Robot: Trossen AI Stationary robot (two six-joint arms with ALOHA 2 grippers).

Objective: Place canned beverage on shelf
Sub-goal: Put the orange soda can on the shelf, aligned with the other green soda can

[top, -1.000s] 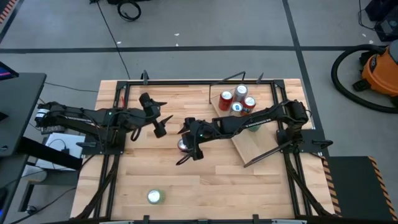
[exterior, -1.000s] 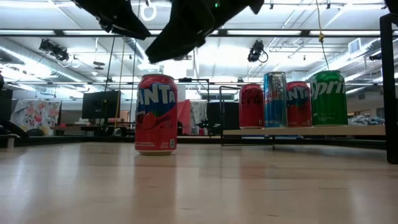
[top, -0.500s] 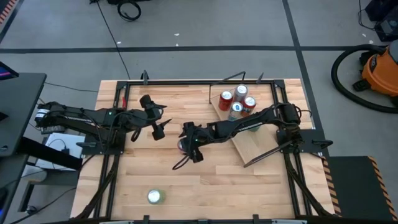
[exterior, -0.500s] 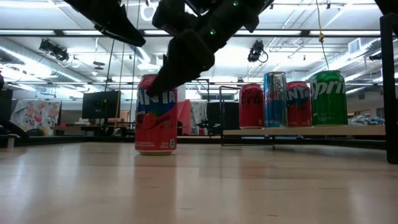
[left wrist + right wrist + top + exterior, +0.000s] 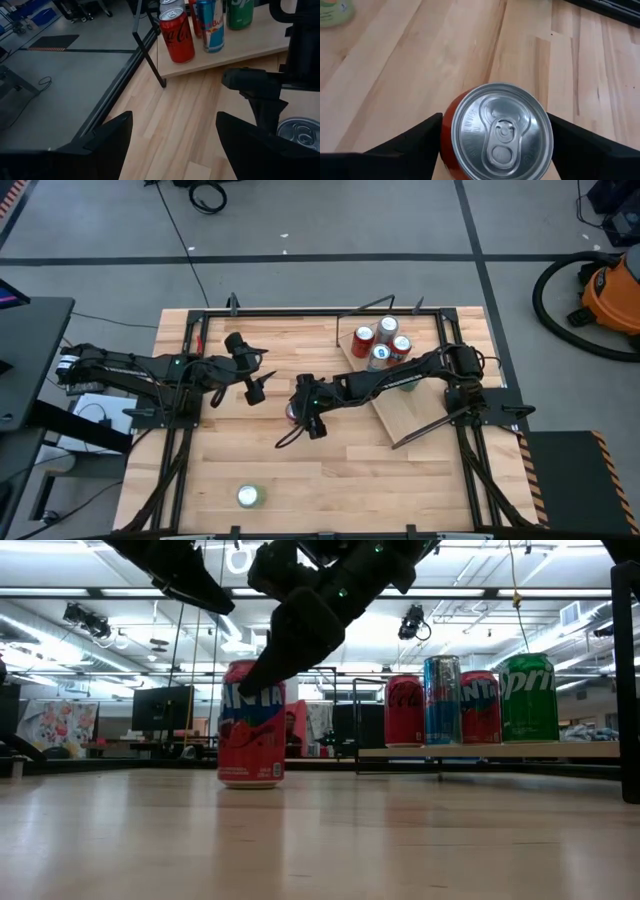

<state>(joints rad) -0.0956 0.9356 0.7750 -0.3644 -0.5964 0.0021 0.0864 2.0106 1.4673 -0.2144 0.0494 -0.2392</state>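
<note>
Right hand (image 5: 300,416): set over the red Fanta can (image 5: 251,724) at mid-counter, a dark finger (image 5: 407,142) on either side of the can's silver lid in the right wrist view, both close against its rim; whether they press the wall cannot be told, so the grip is unsettled. Can: upright, long axis vertical, base on the counter (image 5: 330,480), directly beneath this hand, so the coming move looks like a closing of the fingers and a straight lift, not a reach. Left hand (image 5: 255,375): fingers spread apart, empty, hovering above the counter just beside the right hand, on the side away from the shelf; near the can yet not over it, so the right hand is plainly the one placed for the grasp. Shelf (image 5: 405,415): small light-wood board, set askew, edged by thin black rods, lying toward the right arm's base, well apart from the can; the carry would run back along the right arm's own line. Stock on the shelf, at its far end: Coca-Cola can (image 5: 404,710), blue Red Bull can (image 5: 443,700), second Fanta can (image 5: 480,707), green Sprite can (image 5: 528,697), all upright and grouped; the nearer part of the board is bare. One further can (image 5: 247,497) stands alone near the counter's front edge, far from both hands.
</note>
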